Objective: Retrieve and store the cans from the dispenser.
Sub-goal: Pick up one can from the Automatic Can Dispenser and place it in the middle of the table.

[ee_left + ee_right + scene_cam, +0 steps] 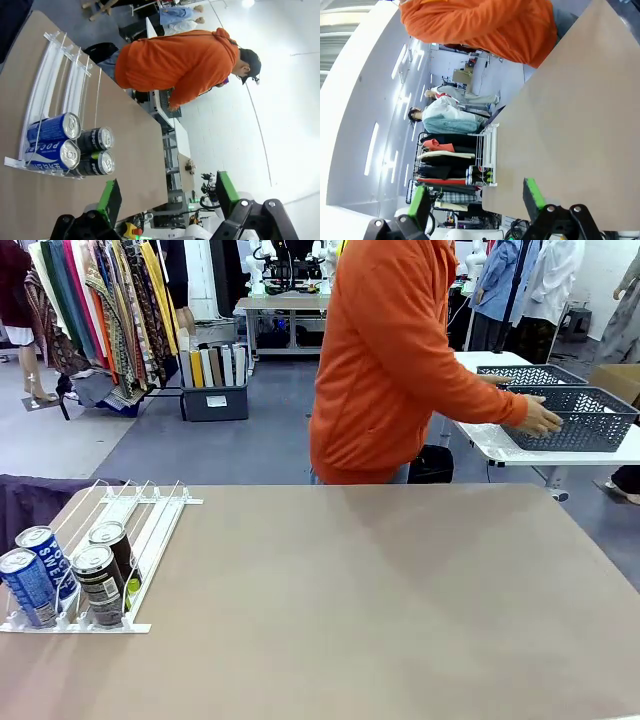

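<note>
While 4 cans [100, 580] are kept against the front lip of the dispenser [158, 527] for easy reach, the left claw [167, 192] and right claw [475, 196] are held apart, empty, above the surface [380, 600].

Tan table [400, 590] bears the white dispenser [156, 532] at its left

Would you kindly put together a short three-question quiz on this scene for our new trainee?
1. How many slim silver-topped drink cans stand in the flat white rail dispenser?
2. True or false: the person in the orange top has a hand on a dark grey mesh basket.
3. The left pincer is: A) shut on a can; B) open, holding nothing; C) shut and empty.
Key: 1. Four, two blue and two dark. 2. True. 3. B.
</note>
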{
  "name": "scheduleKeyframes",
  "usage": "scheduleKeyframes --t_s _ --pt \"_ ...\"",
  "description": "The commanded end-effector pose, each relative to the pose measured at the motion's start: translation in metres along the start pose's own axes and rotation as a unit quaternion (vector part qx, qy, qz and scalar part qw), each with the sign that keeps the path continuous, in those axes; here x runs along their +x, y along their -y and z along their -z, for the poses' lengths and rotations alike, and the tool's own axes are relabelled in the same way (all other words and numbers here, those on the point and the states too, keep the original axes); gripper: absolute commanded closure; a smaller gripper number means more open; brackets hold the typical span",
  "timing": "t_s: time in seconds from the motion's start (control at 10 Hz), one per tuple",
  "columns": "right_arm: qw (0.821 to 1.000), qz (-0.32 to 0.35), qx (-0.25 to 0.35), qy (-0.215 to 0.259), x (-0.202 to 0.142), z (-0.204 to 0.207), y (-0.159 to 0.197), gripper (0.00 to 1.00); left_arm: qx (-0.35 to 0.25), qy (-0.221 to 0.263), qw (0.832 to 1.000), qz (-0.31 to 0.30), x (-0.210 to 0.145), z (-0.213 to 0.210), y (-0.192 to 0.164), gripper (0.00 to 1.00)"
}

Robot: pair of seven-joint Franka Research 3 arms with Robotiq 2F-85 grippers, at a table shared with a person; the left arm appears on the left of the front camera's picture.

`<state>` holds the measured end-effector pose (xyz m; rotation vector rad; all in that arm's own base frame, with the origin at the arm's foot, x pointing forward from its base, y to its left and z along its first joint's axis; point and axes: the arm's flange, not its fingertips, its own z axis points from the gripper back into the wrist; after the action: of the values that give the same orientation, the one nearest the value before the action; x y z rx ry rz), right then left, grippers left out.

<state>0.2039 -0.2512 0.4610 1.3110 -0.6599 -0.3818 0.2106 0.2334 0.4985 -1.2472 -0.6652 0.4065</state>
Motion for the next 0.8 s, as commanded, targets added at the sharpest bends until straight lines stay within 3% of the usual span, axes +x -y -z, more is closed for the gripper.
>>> scheduleKeyframes --t_s 0.0,0.1,0.3,0.4,0.5,0.6,0.7 --pt "1.000 -0.015 0.006 0.005 0.001 -0.003 -0.005 0.00 -0.008 0.002 1.000 0.009 0.001 -0.003 0.001 0.00" --pt "1.000 -0.015 0.006 0.005 0.001 -0.003 -0.005 0.00 0.000 0.000 1.000 0.000 0.000 0.000 0.000 0.00" --pt "1.000 -0.015 0.006 0.005 0.001 -0.003 -0.005 0.00 0.079 -0.138 0.985 0.065 0.004 0.050 0.050 0.00" --pt "1.000 -0.015 0.006 0.005 0.001 -0.003 -0.005 0.00 0.139 -0.209 0.963 0.101 0.002 0.091 0.072 0.00" --pt "1.000 -0.015 0.006 0.005 0.001 -0.003 -0.005 0.00 0.218 -0.266 0.929 0.135 -0.004 0.133 0.089 0.00" --pt "1.000 -0.015 0.006 0.005 0.001 -0.003 -0.005 0.00 0.324 -0.283 0.888 0.165 -0.015 0.175 0.096 0.00" --pt "1.000 -0.015 0.006 0.005 0.001 -0.003 -0.005 0.00 0.422 -0.267 0.848 0.176 -0.020 0.201 0.095 0.00"
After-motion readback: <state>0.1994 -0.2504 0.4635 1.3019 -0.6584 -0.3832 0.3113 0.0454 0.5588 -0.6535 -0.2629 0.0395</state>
